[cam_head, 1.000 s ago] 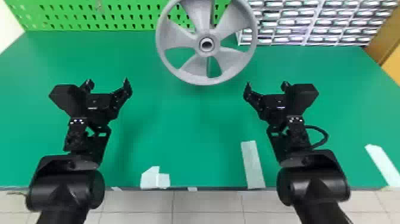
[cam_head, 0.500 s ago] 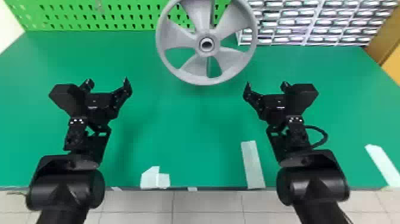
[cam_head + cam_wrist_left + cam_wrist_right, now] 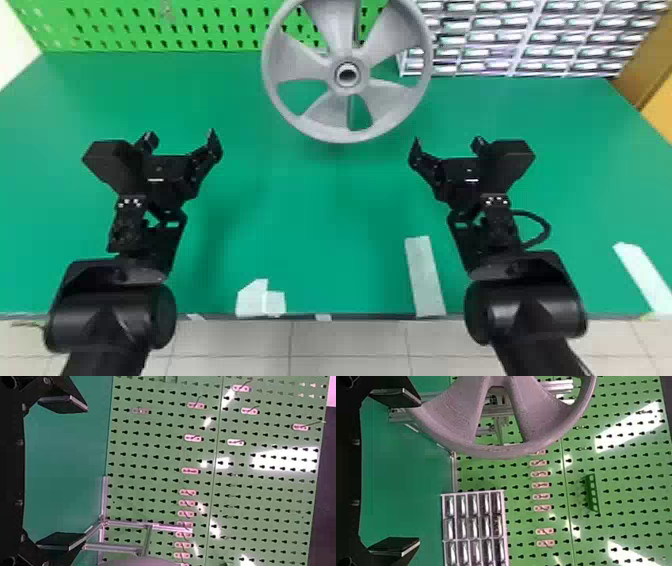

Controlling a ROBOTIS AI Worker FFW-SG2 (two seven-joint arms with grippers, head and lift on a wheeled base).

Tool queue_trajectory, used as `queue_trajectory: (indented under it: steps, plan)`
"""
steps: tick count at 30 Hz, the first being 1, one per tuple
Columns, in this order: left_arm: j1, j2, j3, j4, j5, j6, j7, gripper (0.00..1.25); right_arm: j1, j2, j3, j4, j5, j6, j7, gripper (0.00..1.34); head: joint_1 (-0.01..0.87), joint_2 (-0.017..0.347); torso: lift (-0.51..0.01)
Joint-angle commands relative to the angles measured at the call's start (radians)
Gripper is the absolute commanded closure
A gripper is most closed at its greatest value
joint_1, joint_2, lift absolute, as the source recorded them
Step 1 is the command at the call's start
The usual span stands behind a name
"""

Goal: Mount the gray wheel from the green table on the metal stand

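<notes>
position at left: your left gripper (image 3: 182,134) hangs over the green table (image 3: 300,210), well apart from the work, jaws spread with nothing between them. no fault noted. leave it there; if a correction is called for, bring it in from the side, so that the jaws meet the rim (image 3: 350,137) and not the blades.

centre: the gray wheel (image 3: 347,90) is upright at the far part of the table, in front of the metal stand (image 3: 126,524), and neither gripper touches it. my finding is that the stand carries it and the mounting looks done or very nearly so. how deeply the hub (image 3: 334,82) is seated cannot be told from here; check that before you sign off. should it prove shallow, press evenly on both sides of the hub, square to the wheel's face. a one-sided push could tilt the wheel, make it bind, or shift the light-looking frame.

right: your right gripper (image 3: 447,139) also hangs over the table, nearer the wheel than the parts rack (image 3: 472,524), jaws spread and empty. its inner finger is the likelier one to catch the rim, so any withdrawal should go straight back towards you before you swing sideways.
</notes>
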Motion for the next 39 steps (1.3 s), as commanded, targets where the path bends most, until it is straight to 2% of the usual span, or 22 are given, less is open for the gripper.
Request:
queue_trajectory:
  steps: [1,29,39]
  plan:
    - [0.002,0.0,0.001,0.0,0.0,0.0,0.0,0.15,0.0,-0.003,0.003,0.001,0.0,0.0,0.0,0.08,0.867,0.052,-0.1]
    - [0.004,0.0,0.005,0.002,-0.006,0.0,-0.005,0.14,-0.001,-0.004,0.006,0.009,-0.006,0.0,0.0,0.08,0.867,0.052,-0.1]
    - [0.004,0.0,0.004,0.002,-0.048,0.002,-0.005,0.14,-0.003,-0.004,0.005,0.009,-0.005,0.0,0.0,0.08,0.867,0.052,-0.1]
